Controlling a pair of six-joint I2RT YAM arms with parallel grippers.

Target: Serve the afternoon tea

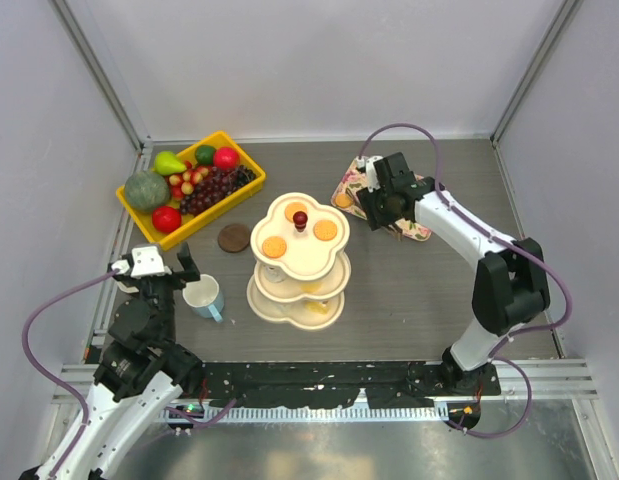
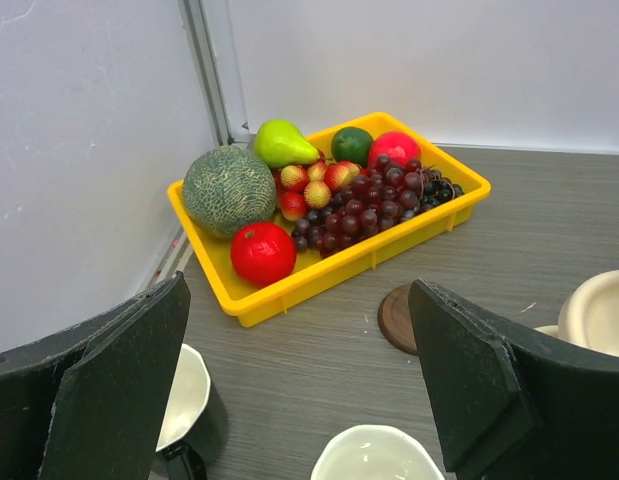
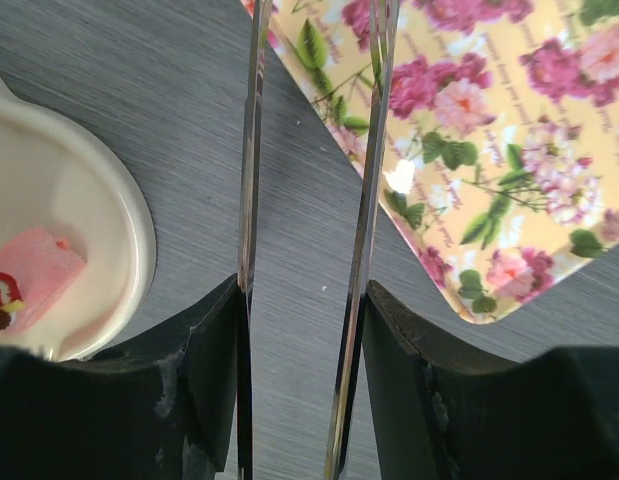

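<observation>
Reading the top view from the left: left gripper (image 2: 299, 285) sits at 9 o'clock from the cream three-tier clover-shaped stand with red knob (image 1: 307, 257), fingers wide apart, nothing between them. Dark mug with white inside (image 2: 189, 415) stands just beside its left finger. Pale blue ceramic mug (image 1: 204, 297) is just beside the gripper. Yellow plastic bin of fruit (image 1: 204, 225) lies at 10 o'clock, with the round brown coaster (image 1: 233, 237) between bin and stand. Round orange biscuits (image 1: 274, 247) lie on the top tier. Pink square pastry (image 3: 34, 285) lies on a tier; cannot tell which. Right gripper (image 3: 301, 290) is at 2 o'clock, at the edge of the floral rectangular tray (image 3: 509, 150), clamped on thin shiny metal tongs (image 3: 251, 200), blades apart.
</observation>
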